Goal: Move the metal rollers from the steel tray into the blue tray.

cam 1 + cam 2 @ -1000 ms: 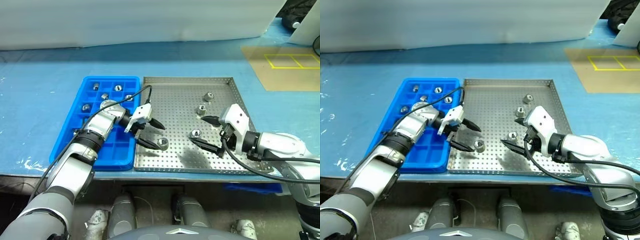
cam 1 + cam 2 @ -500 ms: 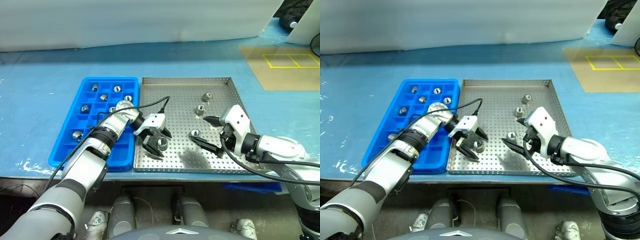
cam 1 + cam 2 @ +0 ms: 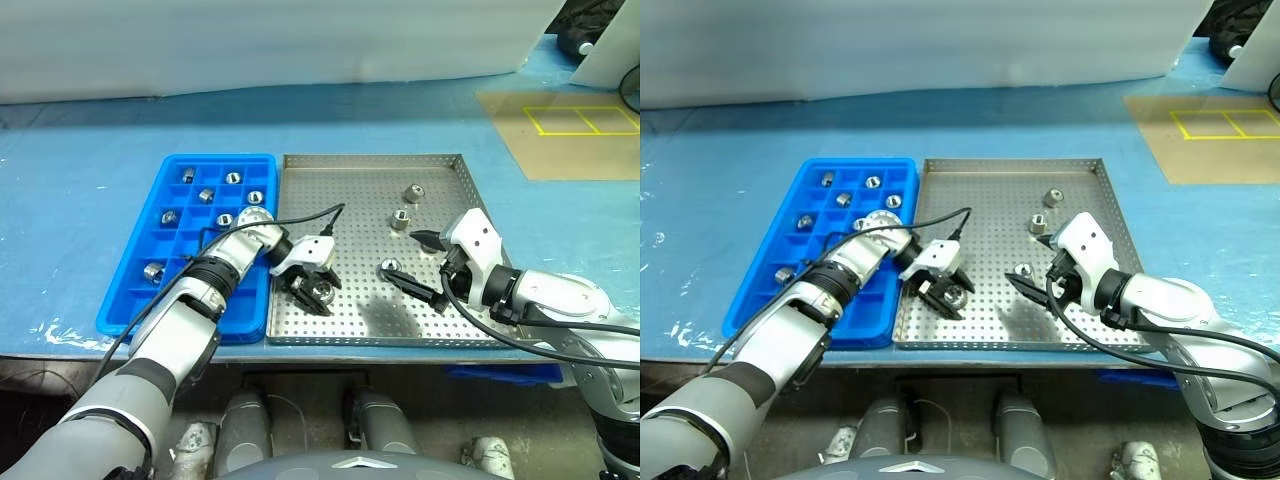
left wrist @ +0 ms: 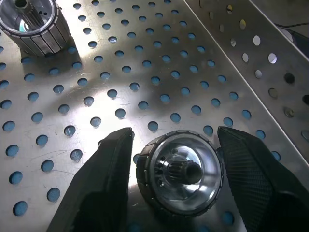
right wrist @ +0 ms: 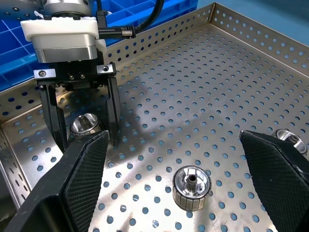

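Your left claw [image 3: 312, 292] is down on the floor of the steel tray [image 3: 440, 165], near its front-left corner, with its two black fingers [image 4: 104, 183] standing on either side of one metal roller [image 4: 179, 172]. In the left wrist view a thin gap shows on both sides of that roller, so the fingers bracket it closely but you cannot call it clamped; the roller sits upright on the holed floor with its centre hole facing up.

Starting from your left, the blue tray [image 3: 130, 305] lies beside the steel tray, their long edges touching or nearly so. It already holds several rollers [image 3: 206, 195], each in its own square compartment, most of them toward the far end and one nearer the front-left [image 3: 153, 270].

Move across to the steel tray: a second roller [image 3: 389, 267] lies near the middle, just in front of your right claw's lower finger. Two more [image 3: 400, 220] sit farther back, one behind the other.

Your right claw [image 3: 424, 268] hangs over the right half of the steel tray with its fingers spread wide apart and nothing between them.
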Controlling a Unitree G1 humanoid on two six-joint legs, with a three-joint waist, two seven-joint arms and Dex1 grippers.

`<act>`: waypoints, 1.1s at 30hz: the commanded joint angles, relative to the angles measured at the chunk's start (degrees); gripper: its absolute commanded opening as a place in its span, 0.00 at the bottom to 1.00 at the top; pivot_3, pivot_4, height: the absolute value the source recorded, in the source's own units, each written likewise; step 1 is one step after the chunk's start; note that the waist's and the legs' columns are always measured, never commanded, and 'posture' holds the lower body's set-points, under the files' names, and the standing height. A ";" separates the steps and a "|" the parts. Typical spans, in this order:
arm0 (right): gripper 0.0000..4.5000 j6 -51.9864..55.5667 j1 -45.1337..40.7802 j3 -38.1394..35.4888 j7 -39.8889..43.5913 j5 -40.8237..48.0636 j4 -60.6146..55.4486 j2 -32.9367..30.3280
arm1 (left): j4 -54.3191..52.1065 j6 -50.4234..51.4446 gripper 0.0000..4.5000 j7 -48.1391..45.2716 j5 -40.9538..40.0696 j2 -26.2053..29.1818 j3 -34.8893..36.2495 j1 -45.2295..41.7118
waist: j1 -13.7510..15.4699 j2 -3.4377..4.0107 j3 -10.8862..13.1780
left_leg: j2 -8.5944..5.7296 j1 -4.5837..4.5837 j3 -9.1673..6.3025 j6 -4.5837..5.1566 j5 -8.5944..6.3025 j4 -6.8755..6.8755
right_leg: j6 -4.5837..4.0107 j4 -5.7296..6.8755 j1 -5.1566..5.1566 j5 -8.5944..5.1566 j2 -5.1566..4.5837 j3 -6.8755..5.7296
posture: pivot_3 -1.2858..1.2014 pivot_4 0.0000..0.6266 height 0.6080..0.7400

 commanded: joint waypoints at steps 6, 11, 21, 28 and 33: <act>1.00 -0.83 -1.11 -0.87 0.14 1.42 -1.82 -0.02 | -3.45 1.77 0.47 0.41 -3.96 -0.02 4.08 -0.50 | 0.02 0.00 0.00 | 0.00 0.00 0.00 0.00 0.00 -0.01 | 0.00 -0.01 0.00 0.00 -0.01 0.00 | 0.32 0.24 1.00; 1.00 -0.83 -3.16 -0.68 1.58 2.78 -0.80 -0.62 | -7.74 4.58 0.47 -1.49 -7.80 1.77 7.43 -1.39 | 0.10 0.00 0.01 | 0.01 -0.01 0.00 0.00 0.00 -0.02 | 0.00 -0.01 -0.01 0.00 -0.01 0.00 | 0.34 0.24 1.00; 1.00 -5.15 -13.43 6.34 9.90 1.72 7.67 -2.02 | -11.25 7.90 0.47 1.47 -9.35 11.29 12.91 -2.59 | 0.40 0.00 0.01 | 0.02 -0.01 -0.01 -0.01 0.00 -0.07 | -0.01 -0.01 -0.04 0.00 -0.01 -0.01 | 0.40 0.24 1.00; 1.00 -12.24 -24.27 16.23 17.37 -2.26 18.55 2.18 | -17.87 11.52 0.47 6.19 -11.58 18.08 17.93 1.47 | 1.67 0.02 0.01 | 0.03 -0.22 -0.06 -0.08 0.05 -0.13 | -0.02 0.10 -0.32 -0.01 0.00 -0.04 | 0.46 0.24 1.00; 1.00 -19.30 -33.10 22.36 23.50 -6.44 29.74 8.37 | -26.36 17.43 0.47 12.37 -13.14 23.97 22.65 8.22 | 3.42 0.03 0.01 | 0.04 -0.76 -0.11 -0.18 0.12 -0.08 | -0.05 0.40 -0.92 -0.01 0.00 -0.18 | 0.53 0.24 1.00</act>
